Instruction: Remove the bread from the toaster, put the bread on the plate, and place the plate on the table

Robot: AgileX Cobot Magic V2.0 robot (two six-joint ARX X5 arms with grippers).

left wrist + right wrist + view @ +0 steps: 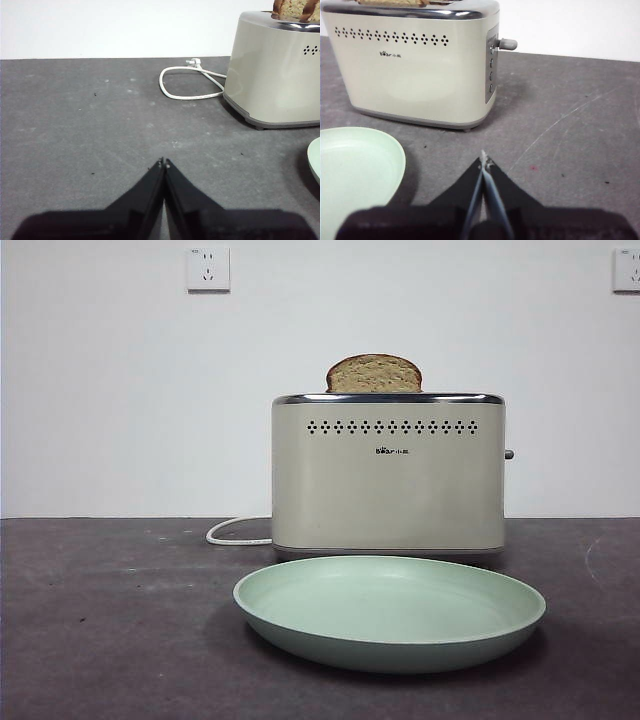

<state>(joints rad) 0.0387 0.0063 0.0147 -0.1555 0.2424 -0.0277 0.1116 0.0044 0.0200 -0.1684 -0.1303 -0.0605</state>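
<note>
Bread stands in toaster; plate lies near on table. My left tool and right tool hover closed, empty.

Cream-beige toaster with shiny chrome top rim, two rows of small black dots and tiny dark logo on the face; grey side panel and grey lever. Tan bread, speckled crumb, dark brown crust. Pale mint-green plate, plain and matte. Dark grey-brown table with faint pale scuffs. White cord. White wall with two white sockets. Black left gripper and black right gripper.
</note>
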